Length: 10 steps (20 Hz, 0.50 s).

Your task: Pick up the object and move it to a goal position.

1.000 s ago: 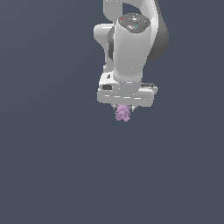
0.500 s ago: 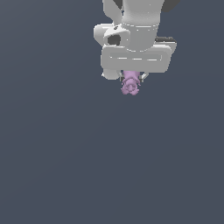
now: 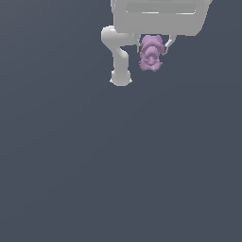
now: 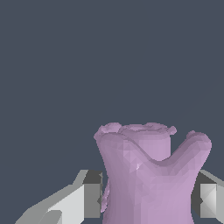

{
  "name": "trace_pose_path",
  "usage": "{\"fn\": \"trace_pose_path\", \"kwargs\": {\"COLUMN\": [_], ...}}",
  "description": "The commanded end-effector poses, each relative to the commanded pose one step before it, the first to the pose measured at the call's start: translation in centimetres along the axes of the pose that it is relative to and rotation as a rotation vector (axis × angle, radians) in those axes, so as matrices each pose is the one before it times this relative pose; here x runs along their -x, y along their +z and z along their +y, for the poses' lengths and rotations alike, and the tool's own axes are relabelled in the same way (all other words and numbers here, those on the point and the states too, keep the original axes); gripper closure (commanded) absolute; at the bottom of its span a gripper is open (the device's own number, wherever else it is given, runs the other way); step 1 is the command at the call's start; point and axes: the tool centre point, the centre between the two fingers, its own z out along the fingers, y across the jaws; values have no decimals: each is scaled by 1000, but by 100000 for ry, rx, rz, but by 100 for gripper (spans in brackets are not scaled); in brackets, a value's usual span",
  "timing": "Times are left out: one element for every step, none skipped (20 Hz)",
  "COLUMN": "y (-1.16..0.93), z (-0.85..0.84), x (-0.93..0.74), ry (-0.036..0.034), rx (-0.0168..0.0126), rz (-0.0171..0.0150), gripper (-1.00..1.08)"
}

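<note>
Gripper pinching the purple figure, way up at the top edge of the exterior view.

The white gripper (image 3: 152,47) has its two fingers closed in on the lilac figure (image 3: 151,53), one finger (image 4: 83,199) pressed against each side of its narrow waist, so it's clamped and hanging off the ground. The wrist view shows the figure (image 4: 151,175) filling the gap between the fingers, knobbly end sticking out past the tips. The gripper body is partly cut off by the frame edge above the figure. A bent white arm link (image 3: 118,56) sits just beside the figure, on the exterior view's left. Below the figure it's all plain dark grey floor (image 3: 118,165), loads of open room on every side.
</note>
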Motion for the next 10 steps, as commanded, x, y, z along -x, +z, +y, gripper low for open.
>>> {"fn": "trace_pose_path", "kwargs": {"y": [-1652, -530, -475, -421, -368, -316, -265, -214, -164, -118], "z": [-227, -86, -78, -71, -63, -55, -46, -38, -30, -1], "x": [466, 127, 110, 95, 80, 67, 54, 43, 32, 18], "ry": [15, 0, 0, 0, 0, 0, 0, 0, 0, -7], "rx": [-1, 0, 0, 0, 0, 0, 0, 0, 0, -47], "rz": [-170, 0, 0, 0, 0, 0, 0, 0, 0, -11], "gripper": [108, 108, 108, 108, 108, 108, 108, 108, 108, 108]}}
